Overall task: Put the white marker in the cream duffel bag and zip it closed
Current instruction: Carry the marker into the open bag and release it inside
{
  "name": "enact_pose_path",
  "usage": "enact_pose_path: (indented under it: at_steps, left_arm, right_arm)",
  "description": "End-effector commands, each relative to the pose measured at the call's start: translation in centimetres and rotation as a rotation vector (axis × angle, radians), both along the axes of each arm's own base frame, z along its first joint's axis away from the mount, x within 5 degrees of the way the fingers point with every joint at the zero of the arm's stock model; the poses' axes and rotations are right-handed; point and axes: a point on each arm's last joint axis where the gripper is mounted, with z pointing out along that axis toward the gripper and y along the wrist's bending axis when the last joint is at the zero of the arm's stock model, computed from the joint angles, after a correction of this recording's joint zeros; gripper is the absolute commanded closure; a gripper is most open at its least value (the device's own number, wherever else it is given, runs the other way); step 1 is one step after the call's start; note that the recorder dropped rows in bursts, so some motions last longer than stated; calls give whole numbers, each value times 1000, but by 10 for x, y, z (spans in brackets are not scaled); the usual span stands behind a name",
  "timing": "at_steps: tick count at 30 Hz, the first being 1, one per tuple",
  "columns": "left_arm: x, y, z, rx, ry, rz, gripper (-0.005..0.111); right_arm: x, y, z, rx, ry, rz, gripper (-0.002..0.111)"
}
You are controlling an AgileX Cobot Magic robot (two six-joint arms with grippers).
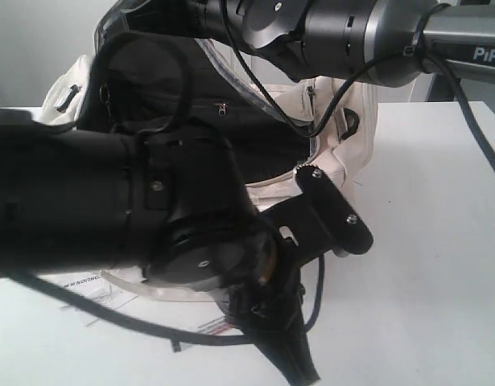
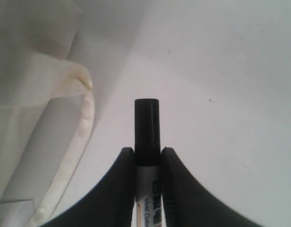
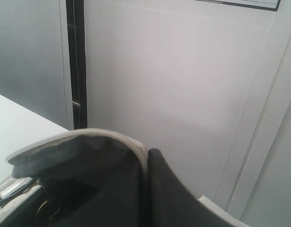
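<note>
The white marker (image 2: pixel 146 127) stands between the black fingers of my left gripper (image 2: pixel 147 153), which is shut on its barrel, with the black cap sticking out past the tips. A satin strap of the cream duffel bag (image 2: pixel 41 94) lies just beside it on the table. In the exterior view the bag (image 1: pixel 344 153) gapes open with its dark lining showing, behind my left arm (image 1: pixel 110 209). The right arm (image 1: pixel 352 36) reaches across the top. My right gripper (image 3: pixel 147 153) is shut on the bag's grey-edged rim (image 3: pixel 102 137) and holds it raised.
The white table (image 1: pixel 424 265) spreads to the right of the bag. A printed paper sheet (image 1: pixel 94 293) lies under my left arm near the front. Grey wall panels (image 3: pixel 183 71) stand behind the bag in the right wrist view.
</note>
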Motion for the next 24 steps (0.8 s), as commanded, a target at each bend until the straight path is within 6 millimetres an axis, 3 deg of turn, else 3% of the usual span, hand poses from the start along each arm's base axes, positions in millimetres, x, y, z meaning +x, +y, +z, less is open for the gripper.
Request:
enact_pose_path:
  at_steps: [1,12,18,24]
  left_arm:
    - [-6,21,7,-5,-74,43,107]
    - [-1,76,60,-138,-459,240,107]
    - [25,117,69,-195,-577,405,107]
    - [48,138,77,-365,-591,418,107]
  right_arm:
    - [0,-7,10,24,-32,-28,108]
    - [0,-7,10,24,-32,-28,108]
    - [0,-7,10,24,-32,-28,108]
    - [0,-7,10,24,-32,-28,108]
